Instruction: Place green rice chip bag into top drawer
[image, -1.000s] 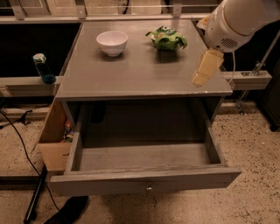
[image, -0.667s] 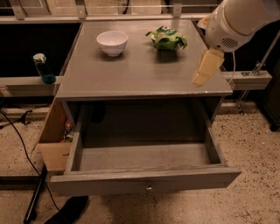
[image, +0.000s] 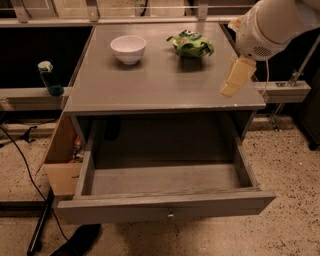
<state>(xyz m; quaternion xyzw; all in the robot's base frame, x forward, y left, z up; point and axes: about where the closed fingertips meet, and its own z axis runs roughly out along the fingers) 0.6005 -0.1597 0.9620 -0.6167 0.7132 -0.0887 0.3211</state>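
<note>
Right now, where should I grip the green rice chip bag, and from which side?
Probably across its crumpled, raised middle, straight down from above: the green rice chip bag lies low on the tabletop, apart from the white bowl. The gripper hangs at the tabletop's edge, nearer the camera than the bag.

What you cannot make out here

Your robot's arm (image: 272, 22) runs off the top and right edges, so you see only its white end, with the gripper (image: 236, 77) hanging over the right front corner of the cabinet top (image: 150, 85). The lettering on the green rice chip bag (image: 190, 44) is too small to read. The left wall of the open top drawer (image: 165, 210) hides part of the cardboard box (image: 62, 175), whose contents are too small to name. The bottom edge cuts off a dark shape (image: 77, 242).
</note>
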